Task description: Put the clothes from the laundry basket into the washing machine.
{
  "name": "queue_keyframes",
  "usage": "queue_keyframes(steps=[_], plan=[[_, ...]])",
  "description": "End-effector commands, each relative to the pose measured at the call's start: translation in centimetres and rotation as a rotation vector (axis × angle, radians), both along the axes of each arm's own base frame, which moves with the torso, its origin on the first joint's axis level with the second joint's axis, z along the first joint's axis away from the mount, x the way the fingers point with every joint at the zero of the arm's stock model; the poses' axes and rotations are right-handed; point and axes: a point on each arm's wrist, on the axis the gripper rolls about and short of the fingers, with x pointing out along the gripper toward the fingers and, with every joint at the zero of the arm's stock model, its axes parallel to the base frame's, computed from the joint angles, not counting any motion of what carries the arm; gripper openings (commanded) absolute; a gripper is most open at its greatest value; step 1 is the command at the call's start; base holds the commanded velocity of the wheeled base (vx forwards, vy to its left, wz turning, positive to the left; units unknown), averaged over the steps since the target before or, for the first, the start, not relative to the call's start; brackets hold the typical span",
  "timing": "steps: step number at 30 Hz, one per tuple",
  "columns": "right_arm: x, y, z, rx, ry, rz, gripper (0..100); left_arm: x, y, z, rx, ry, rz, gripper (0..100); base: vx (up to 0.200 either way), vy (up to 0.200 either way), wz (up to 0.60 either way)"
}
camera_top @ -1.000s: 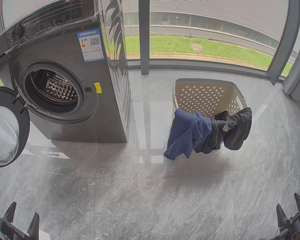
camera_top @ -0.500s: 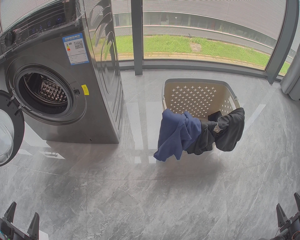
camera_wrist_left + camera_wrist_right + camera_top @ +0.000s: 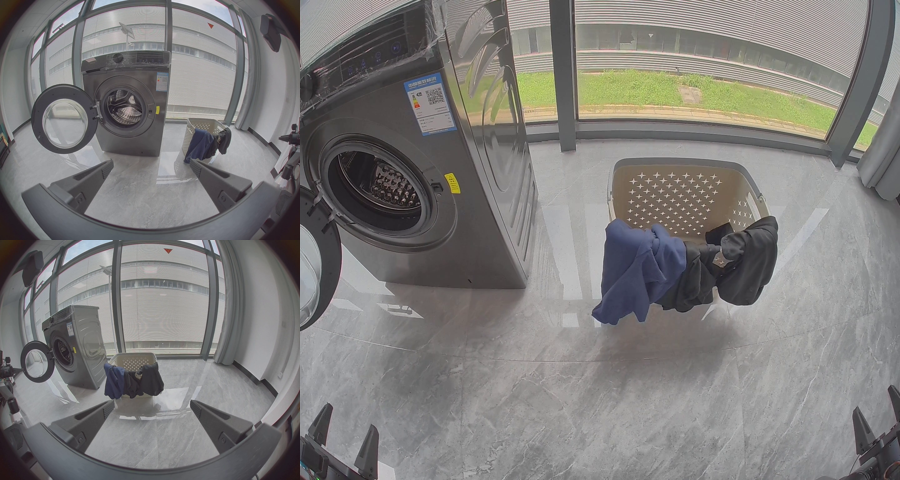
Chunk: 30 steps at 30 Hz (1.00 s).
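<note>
A cream laundry basket (image 3: 681,187) (image 3: 203,125) (image 3: 132,360) stands on the grey floor in front of the window. A blue garment (image 3: 634,269) (image 3: 200,147) (image 3: 113,380) and a black garment (image 3: 731,265) (image 3: 223,140) (image 3: 147,380) hang over its near rim. The grey washing machine (image 3: 481,156) (image 3: 131,106) (image 3: 78,343) is at the left, its round door (image 3: 312,262) (image 3: 64,118) (image 3: 37,362) swung open and the drum bare. My left gripper (image 3: 345,434) (image 3: 151,176) and right gripper (image 3: 878,415) (image 3: 150,416) stay low and near me, both open and holding nothing, far from the basket.
Tall windows (image 3: 700,69) with dark frame posts (image 3: 562,75) run behind the basket and the machine. A pale curtain (image 3: 881,156) hangs at the far right. Bare tiled floor (image 3: 600,400) lies between me and the basket.
The whole head view has shifted: machine and basket sit further left in the picture, so the camera has moved to the right. Both grippers hold their place in the picture.
</note>
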Motion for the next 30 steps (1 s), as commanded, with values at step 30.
queue_keyframes(steps=[30], plan=[[-0.04, 0.01, -0.31, -0.001, -0.005, 0.001, 100, 0.02, 0.0, -0.52, 0.001, 0.003, 0.0, 100, 0.0, -0.04, 0.0]])
